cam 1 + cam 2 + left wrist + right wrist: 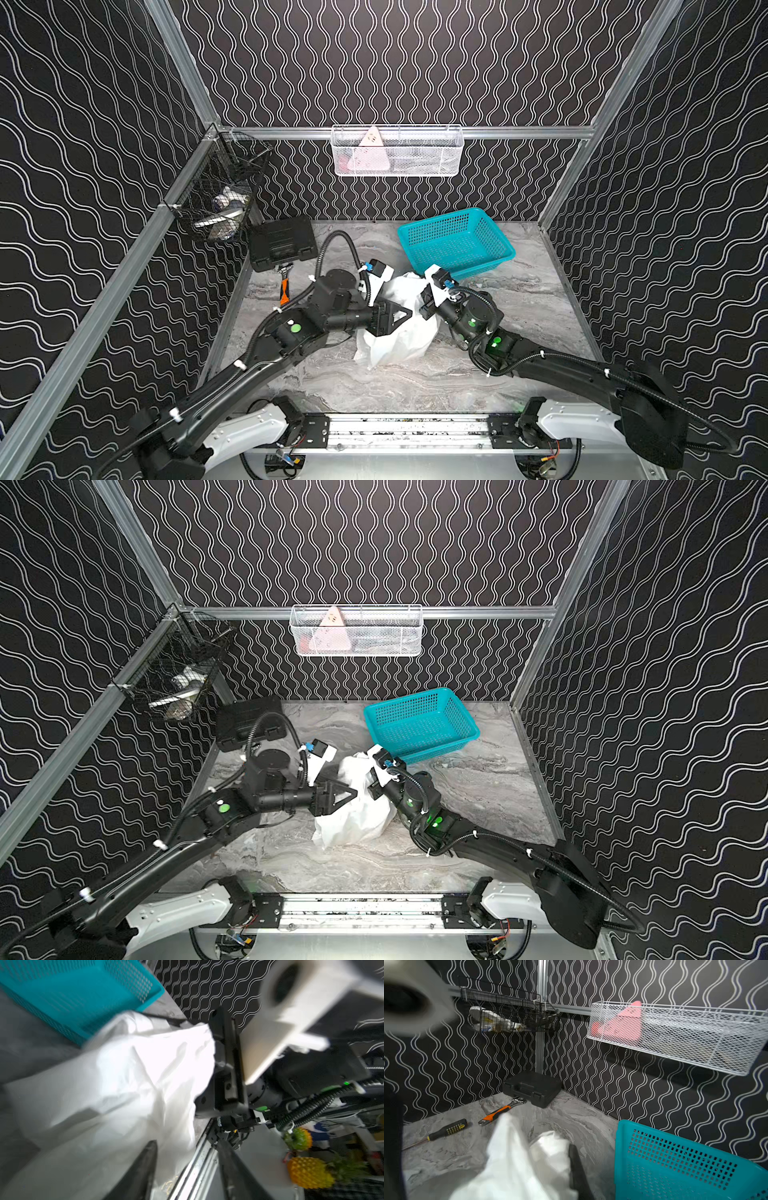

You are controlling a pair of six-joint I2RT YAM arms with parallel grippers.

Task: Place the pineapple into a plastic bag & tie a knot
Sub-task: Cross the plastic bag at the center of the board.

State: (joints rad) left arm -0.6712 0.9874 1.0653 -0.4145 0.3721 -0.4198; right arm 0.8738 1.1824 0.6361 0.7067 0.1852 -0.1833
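In both top views I see the plastic bag point(397, 347) point(357, 825) lying crumpled about in the middle of the grey table point(415, 382), just in front of the teal basket point(453, 245). The left gripper point(405, 316) is over the bag from its own side. The right gripper point(424, 307) is at the bag's far end, near the basket. From this height I cannot judge the jaws.

The left wrist view is blurred, but the left gripper's fingers point(145, 1167) stand spread, and the base rail shows in the gap. The bag point(124, 1074) lies just beside one finger, and its far corner goes up to the right gripper.

In the right wrist view only one finger point(576, 1167) shows, with the white plastic point(512, 1157) rising directly against it. This gripper is pressed together, pinching a fold of the bag's top. Behind lie a wrench point(500, 1111), a screwdriver point(446, 1129) and a black case point(531, 1087). What is inside the bag is hidden.
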